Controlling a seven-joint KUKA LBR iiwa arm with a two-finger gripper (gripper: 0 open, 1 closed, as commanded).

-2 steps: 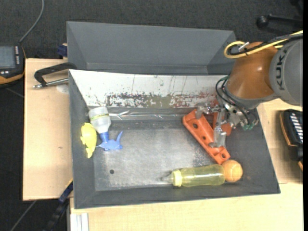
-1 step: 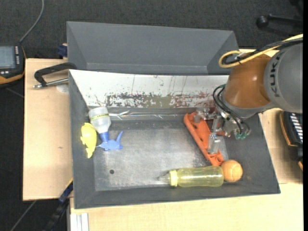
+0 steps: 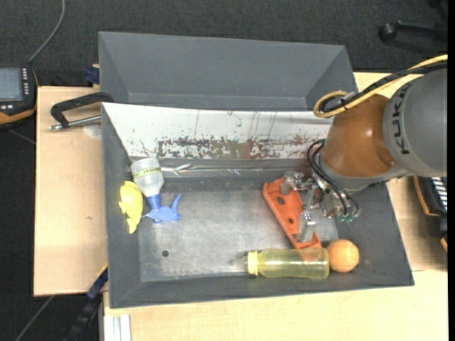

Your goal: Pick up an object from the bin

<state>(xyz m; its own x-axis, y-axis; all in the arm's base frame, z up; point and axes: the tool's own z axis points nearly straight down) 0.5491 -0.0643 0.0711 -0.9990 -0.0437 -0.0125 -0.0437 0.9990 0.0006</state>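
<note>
The gripper (image 3: 308, 219), a cluster of small metal parts under the arm's rounded, glossy orange-brown wrist cover (image 3: 359, 144), sits low in the right half of the grey metal bin (image 3: 213, 233). It is directly over a flat orange plastic piece (image 3: 281, 203). This piece is long and roughly wedge-shaped, with a smooth matte face. It lies on the bin floor with its long axis on a diagonal: one end points to the upper left toward the back wall and the other to the lower right toward the front. The gripper covers its lower right part. Whether the pincer is open or closed cannot be told, as its metal parts blend into the orange piece beneath. Just in front lies a clear yellowish plastic bottle (image 3: 288, 263), a smooth cylinder on its side along the front wall with its neck pointing left. A round orange ball (image 3: 343, 256) touches its right end. Well apart, at the left wall, are a lumpy yellow toy (image 3: 130, 206), a spiky blue plastic figure (image 3: 165, 210) and a small pale bottle (image 3: 148, 176), close together. The back wall is scuffed with rusty streaks.
</note>
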